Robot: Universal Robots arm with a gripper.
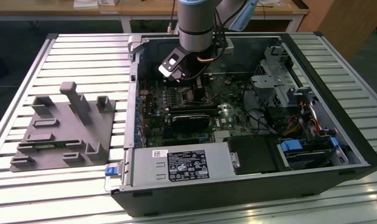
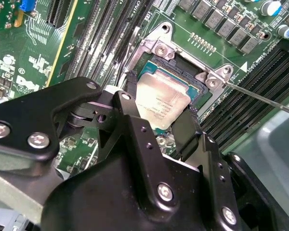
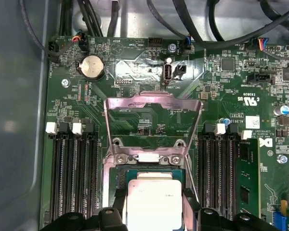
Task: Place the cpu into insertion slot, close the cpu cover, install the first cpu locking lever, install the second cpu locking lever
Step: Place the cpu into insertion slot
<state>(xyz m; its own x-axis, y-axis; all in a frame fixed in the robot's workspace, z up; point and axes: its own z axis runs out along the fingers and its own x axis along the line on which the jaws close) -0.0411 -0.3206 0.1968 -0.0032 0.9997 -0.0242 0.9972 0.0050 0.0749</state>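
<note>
Cpu [image 3: 154,198] held at the insertion slot [image 2: 180,61], cover open

The end effector [image 2: 160,108] is set wide on the cpu, one finger against each side, low over the slot in the green board [image 3: 216,91]. I cannot tell if the cpu is fully seated. The cpu cover [image 3: 153,103] stands raised from the slot's edge.

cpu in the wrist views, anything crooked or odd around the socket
Nothing stands out. The cpu is held between the fingers of the hand, square with the insertion slot. The cpu cover stands swung open, which fits this stage. Whether the cpu is fully seated cannot be told.
</note>
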